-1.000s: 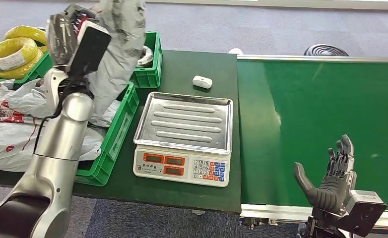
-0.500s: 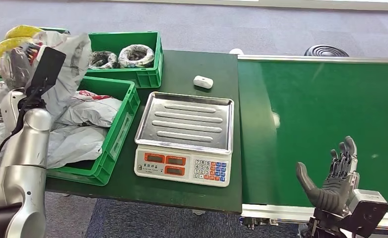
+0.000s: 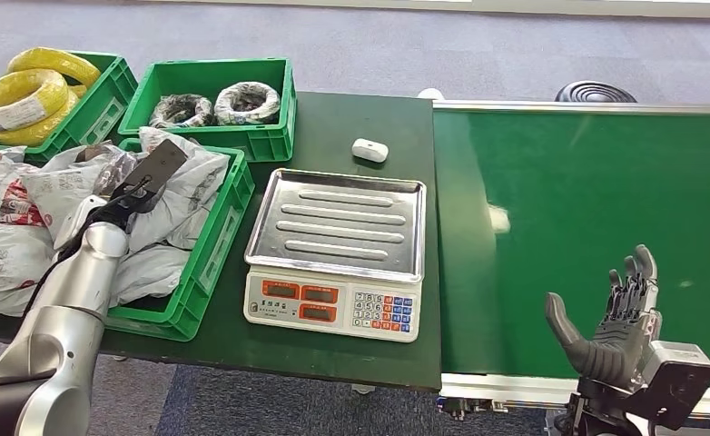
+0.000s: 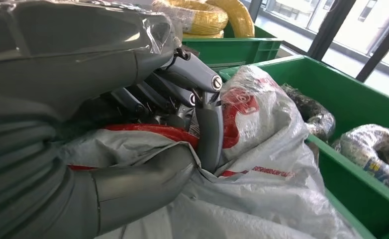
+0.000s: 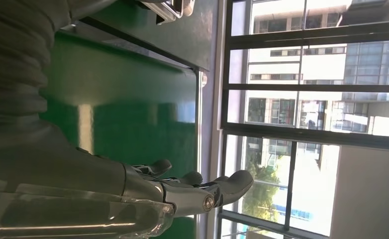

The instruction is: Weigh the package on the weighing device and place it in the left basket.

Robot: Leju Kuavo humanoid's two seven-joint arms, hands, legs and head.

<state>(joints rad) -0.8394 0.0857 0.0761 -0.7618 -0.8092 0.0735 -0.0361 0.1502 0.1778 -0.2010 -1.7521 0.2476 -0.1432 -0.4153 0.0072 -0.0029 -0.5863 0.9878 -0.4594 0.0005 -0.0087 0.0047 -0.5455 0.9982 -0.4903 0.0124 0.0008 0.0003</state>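
Printing on the grey package (image 3: 174, 186) is red but unreadable to me. It lies in the left basket (image 3: 213, 241), and my left hand (image 4: 182, 99) grips it, fingers curled into the plastic. Bags (image 3: 6, 227) lie left of the basket. The scale (image 3: 338, 250) stands beside it. My right hand (image 3: 610, 322) hovers over the belt (image 3: 587, 182), fingers spread, holding nothing.

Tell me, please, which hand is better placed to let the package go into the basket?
The left hand: it already grips the grey package inside the left basket. The right hand hangs open over the green conveyor, far across the scale.
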